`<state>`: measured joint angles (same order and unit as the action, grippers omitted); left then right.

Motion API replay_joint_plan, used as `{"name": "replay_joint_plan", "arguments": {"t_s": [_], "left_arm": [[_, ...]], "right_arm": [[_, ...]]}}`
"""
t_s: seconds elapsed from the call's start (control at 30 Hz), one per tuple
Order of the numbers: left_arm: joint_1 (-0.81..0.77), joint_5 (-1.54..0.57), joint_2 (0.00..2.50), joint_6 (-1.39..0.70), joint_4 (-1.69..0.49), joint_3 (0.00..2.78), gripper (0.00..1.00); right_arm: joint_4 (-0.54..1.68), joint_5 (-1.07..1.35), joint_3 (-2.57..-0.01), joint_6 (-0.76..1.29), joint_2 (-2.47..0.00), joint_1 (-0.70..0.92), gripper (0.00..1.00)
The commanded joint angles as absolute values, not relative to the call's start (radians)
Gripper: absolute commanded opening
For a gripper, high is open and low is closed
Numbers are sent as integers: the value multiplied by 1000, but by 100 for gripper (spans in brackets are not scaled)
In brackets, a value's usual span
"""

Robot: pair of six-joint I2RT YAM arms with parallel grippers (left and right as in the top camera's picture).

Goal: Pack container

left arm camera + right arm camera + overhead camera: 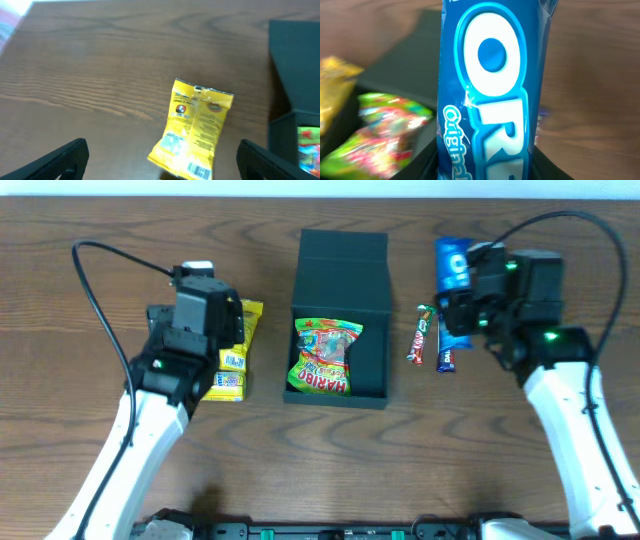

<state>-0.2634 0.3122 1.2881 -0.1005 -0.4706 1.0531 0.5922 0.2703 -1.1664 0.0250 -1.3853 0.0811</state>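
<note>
Mid-bench toward the far edge, the container sits open between the 2 claws: right gripper clamps an Oreo packet, left gripper gapes wide over a yellow packet.

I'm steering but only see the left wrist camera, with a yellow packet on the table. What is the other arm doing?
Observer: The right gripper holds a blue Oreo pack, to the right of the container.
Operator: What's the colourful thing inside?
Observer: A green Haribo bag, lying in the container.
Operator: Any more snacks?
Observer: A thin red bar and a blue bar lie on the table beside the container's right wall.
</note>
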Motion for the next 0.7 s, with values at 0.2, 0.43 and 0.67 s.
{"name": "replay_joint_plan", "arguments": {"t_s": [0.2, 0.43, 0.67], "left_arm": [[-203, 103, 1584, 162, -334, 1006, 95], [-201, 92, 1754, 161, -289, 1006, 78], [-201, 80, 1874, 160, -235, 1006, 61]], "right_arm": [[593, 296, -1170, 233, -1510, 292, 20], [579, 297, -1170, 266, -1616, 344, 19], [561, 296, -1171, 277, -1625, 355, 22]]}}
